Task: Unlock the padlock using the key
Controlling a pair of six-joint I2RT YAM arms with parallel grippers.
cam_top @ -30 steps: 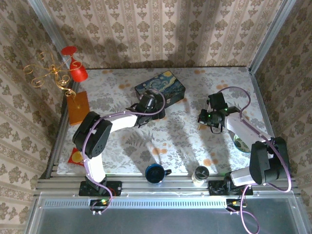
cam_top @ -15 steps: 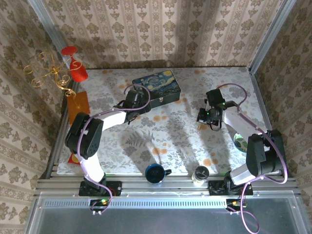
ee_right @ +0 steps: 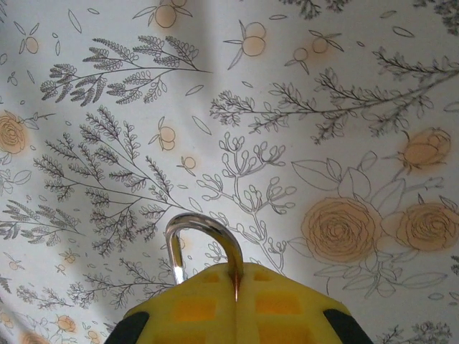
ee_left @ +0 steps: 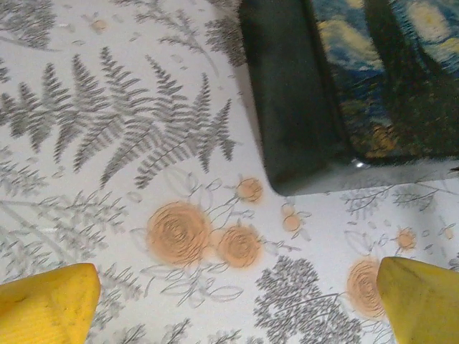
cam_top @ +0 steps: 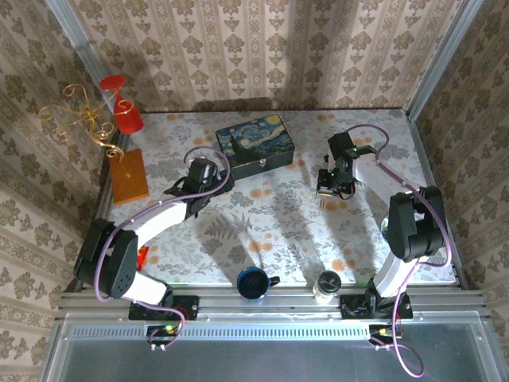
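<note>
While right claw (ee_right: 237,287) pinches padlock (ee_right: 204,221) — shackle out — open tablecloth (ee_right: 358,93) lies below.

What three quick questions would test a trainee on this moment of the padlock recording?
1. True or false: the left tool has its fingers pressed together.
2. What pokes out from between the right tool's shut fingers? A) the silvery shackle loop of the padlock; B) a spoon; C) a cable.
3. Fill in: the painted tin lies just ahead of the ____ tool.

Key: 1 false, its fingers stand wide apart; 2 A; 3 left.
</note>
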